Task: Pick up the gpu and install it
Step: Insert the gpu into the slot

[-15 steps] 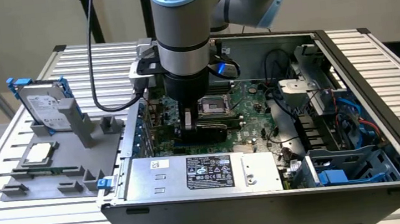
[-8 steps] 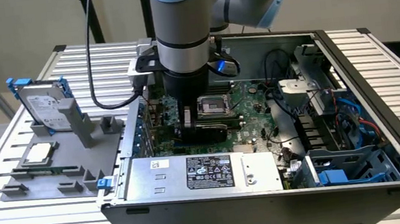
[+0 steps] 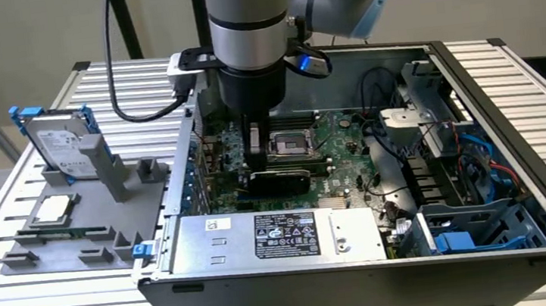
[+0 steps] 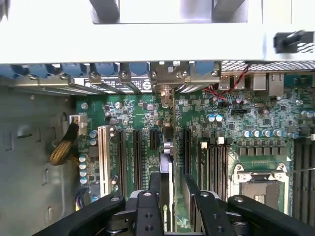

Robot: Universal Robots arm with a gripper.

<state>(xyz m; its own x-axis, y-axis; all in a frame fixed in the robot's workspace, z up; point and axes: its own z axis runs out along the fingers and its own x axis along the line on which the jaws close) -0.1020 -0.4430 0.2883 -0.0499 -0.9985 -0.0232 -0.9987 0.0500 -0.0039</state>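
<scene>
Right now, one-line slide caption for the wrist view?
Gripper fingers straddling the gpu, which stands on edge in a motherboard slot, bracket at the case's rear wall.

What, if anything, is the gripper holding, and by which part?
Cannot be told: the gripper straddles the top edge of the gpu, which stands in a motherboard slot, but a grip isn't evident.

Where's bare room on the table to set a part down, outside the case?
Free: slatted table on the exterior view's right of the PC case. Crowded: the grey fixture with the hard drive and CPU chip at the left; gripper inside the case.
</scene>
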